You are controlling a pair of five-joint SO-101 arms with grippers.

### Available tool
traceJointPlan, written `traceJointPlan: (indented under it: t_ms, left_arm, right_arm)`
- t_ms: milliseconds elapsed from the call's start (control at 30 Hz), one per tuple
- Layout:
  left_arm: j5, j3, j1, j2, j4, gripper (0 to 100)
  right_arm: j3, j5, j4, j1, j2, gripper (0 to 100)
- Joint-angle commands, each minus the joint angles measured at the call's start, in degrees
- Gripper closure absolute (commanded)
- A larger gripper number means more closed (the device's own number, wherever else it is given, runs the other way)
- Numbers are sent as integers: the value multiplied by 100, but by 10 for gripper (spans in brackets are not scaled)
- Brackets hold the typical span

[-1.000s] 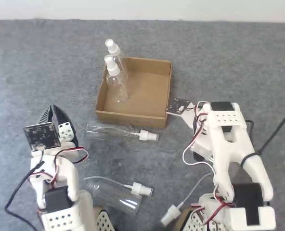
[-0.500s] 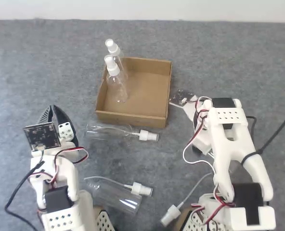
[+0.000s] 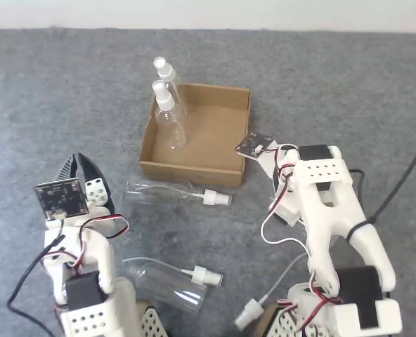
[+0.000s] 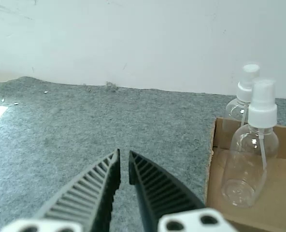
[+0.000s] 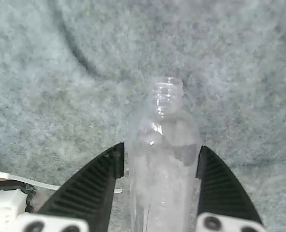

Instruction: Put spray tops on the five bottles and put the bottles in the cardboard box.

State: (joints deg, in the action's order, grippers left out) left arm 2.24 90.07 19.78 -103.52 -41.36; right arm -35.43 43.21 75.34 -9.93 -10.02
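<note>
The right arm has swung left toward the cardboard box (image 3: 190, 172), its gripper (image 5: 160, 149) open around an uncapped bottle (image 5: 164, 125) on the desk (image 3: 348, 84), not ready for boxing; the left gripper (image 4: 124, 155) sits closed, empty.

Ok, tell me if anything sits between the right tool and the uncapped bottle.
Nothing visible does. The uncapped bottle is already between the right tool's open fingers, one on each side, with grey carpet beyond it.

High and left wrist views share the box (image 3: 191, 172).
</note>
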Motion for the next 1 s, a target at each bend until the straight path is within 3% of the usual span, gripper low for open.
traceJointPlan:
  t_ms: [0,533,767,967]
  left_arm:
    - [-35,-66,-9,-70,141,966]
    - [-35,-57,-9,-70,141,966]
    - [-35,-57,-9,-70,141,966]
    - [-35,-57,-9,-70,141,966]
  right_arm:
    - [18,-53,-84,-75,4,790]
    - [-18,-35,-725,-48,796,794]
    - [-18,-53,-673,-40,356,901]
    - [-18,-62,48,-92,-479,919]
